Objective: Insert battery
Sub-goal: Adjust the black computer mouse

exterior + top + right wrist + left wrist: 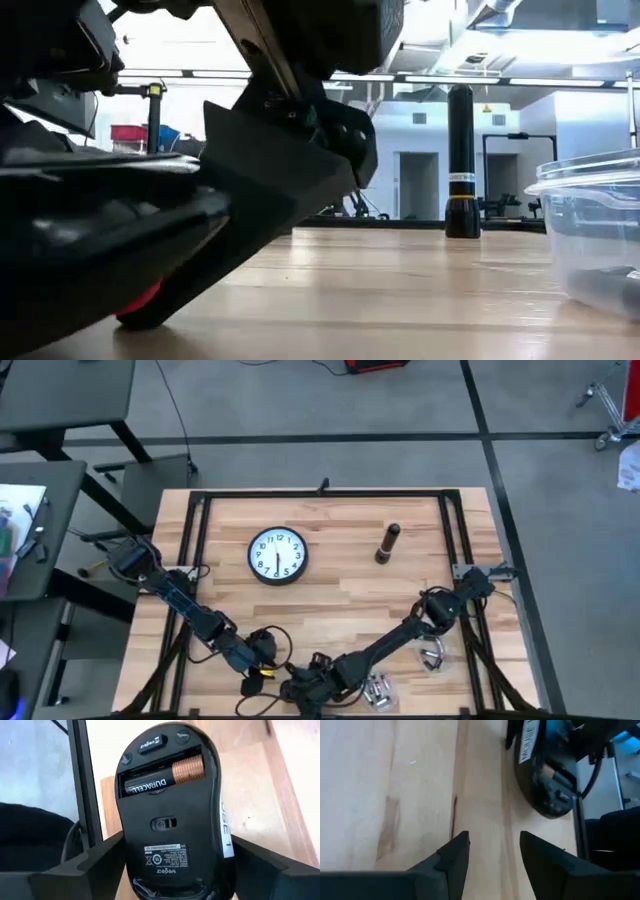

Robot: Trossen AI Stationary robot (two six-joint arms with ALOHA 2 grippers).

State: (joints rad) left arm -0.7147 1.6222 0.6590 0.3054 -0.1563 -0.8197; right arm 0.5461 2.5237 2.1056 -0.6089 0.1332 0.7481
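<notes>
- Black plastic computer mouse (172, 815), belly-up, is clamped by the right gripper (172, 870); a copper-topped battery (162, 777) is seated in its bay.
- Left gripper (492, 855) is held spread, grasping nothing.
- Risk: an unseated battery could pop out if the mouse is tilted.

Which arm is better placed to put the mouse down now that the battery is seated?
Right: its gripper already grips the mouse. The left gripper is open and empty over the table.

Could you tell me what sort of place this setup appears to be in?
Probably a robotics lab or workshop: a wooden table edged by a black metal frame, bare concrete floor with cables around it, and, in the low view, a large open room with equipment stands behind.
</notes>
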